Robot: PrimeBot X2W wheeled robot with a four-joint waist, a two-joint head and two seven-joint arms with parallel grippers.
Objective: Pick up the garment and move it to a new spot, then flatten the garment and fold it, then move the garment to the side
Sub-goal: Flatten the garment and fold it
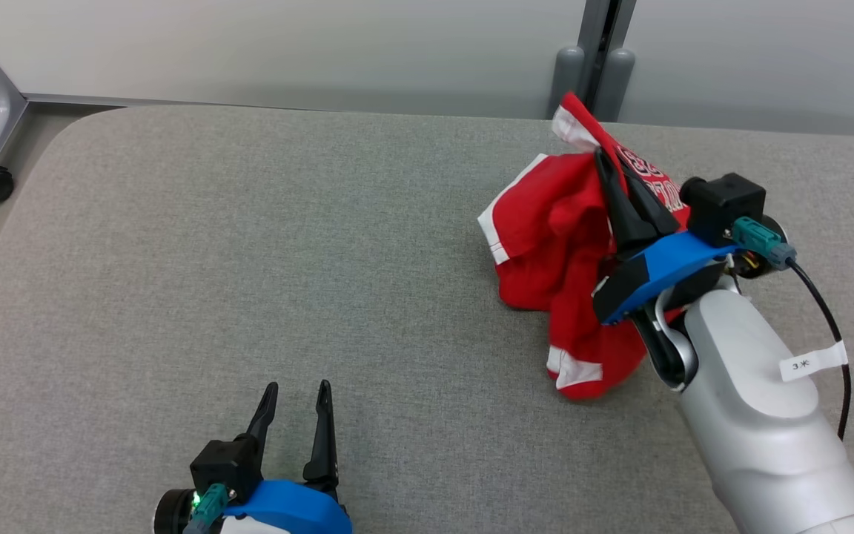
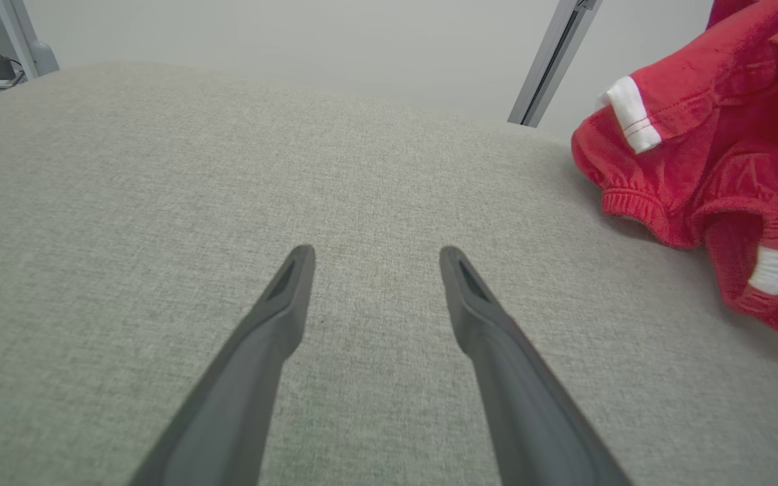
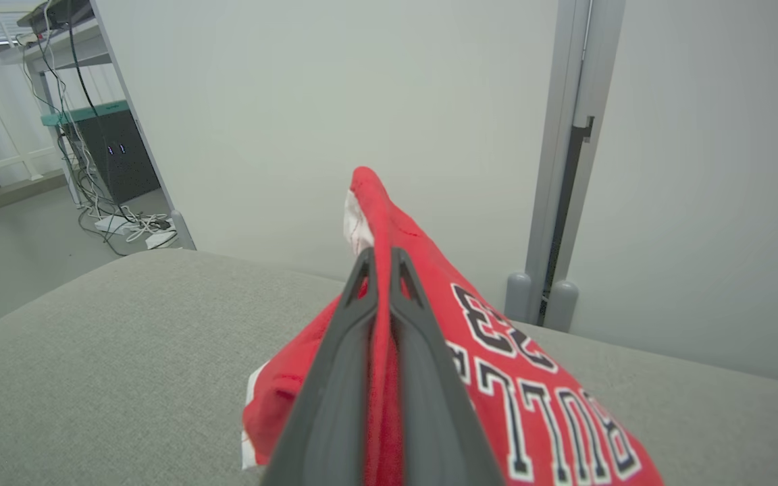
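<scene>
Note right gripper [image 1: 608, 159] at upper right of the head view, pressed together on a thin ridge of garment [image 1: 545, 245]. Note left gripper [image 1: 297, 387] at lower left, spread, holding nothing, well apart from the cloth. Find garment bunched at the right of the frame, upper part raised, lower folds apparently resting on the surface [image 1: 249, 245].

Likely faults from here:

1. Slip from the pinch. Held by a narrow fold only. Expect pull-out if lifted fast or dragged across the surface.
2. Partial grab. Layer count between the fingers: cannot tell. With one layer only, expect unfurling into a long hanging bundle, then snagging or dragging during transfer.
3. Poor lay-down. Gripped, by the look of it, mid-cloth rather than at a corner or the waistband. Expect a twisted heap at the new spot and extra work when flattening.
4. Loss over the far edge. Gripped close to the back edge of the surface, near the post [image 1: 569, 78]. Avoid swinging the cloth toward the top of the frame.
5. Unsupported load. With left gripper far off, expect no quick recovery after a slip.
</scene>
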